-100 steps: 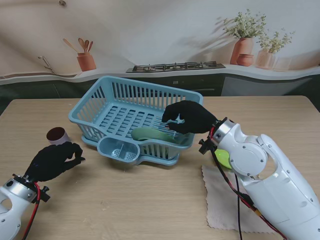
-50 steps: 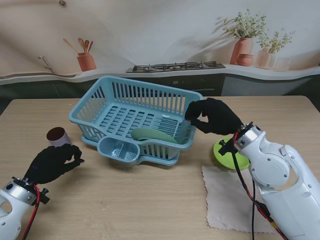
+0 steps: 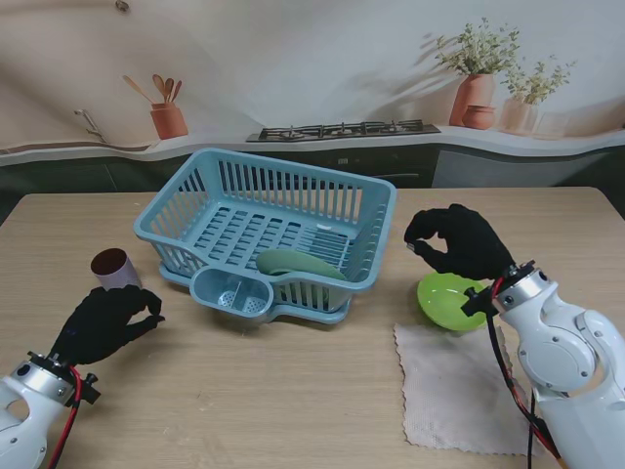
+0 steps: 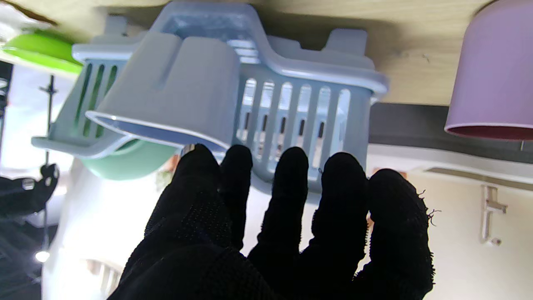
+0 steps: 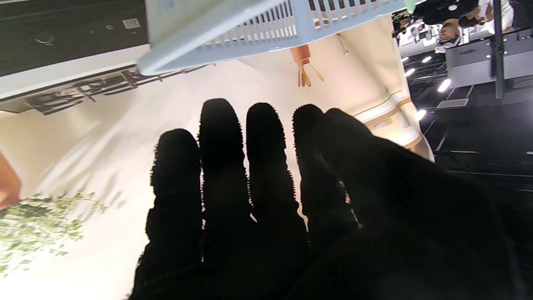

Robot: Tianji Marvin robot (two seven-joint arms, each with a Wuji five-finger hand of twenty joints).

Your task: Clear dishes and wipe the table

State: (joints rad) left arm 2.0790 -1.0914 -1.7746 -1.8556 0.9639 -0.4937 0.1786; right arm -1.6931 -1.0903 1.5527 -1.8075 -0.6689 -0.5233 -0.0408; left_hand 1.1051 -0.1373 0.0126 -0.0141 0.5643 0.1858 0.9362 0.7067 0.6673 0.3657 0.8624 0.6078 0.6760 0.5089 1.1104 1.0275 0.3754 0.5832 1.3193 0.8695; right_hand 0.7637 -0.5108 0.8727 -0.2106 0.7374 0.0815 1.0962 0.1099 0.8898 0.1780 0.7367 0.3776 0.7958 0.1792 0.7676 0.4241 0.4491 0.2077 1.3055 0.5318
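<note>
Right hand (image 3: pixel 457 240), fingers curled on nothing, hovers over the bowl (image 3: pixel 448 300); a clumsy grab could tip it.

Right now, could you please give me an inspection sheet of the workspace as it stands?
Surface: wooden table, no spills visible.
Job's things: blue dish rack holding a pale green dish; bright green bowl right of the rack; cup on the left; cloth lying flat, nearer to me than the bowl.
Clutter: nothing seen.
Hands: left hand curled, holding nothing; right hand curled over the bowl, holding nothing.
Cables: red and black wires at both wrists.
Surroundings: printed kitchen backdrop.
</note>
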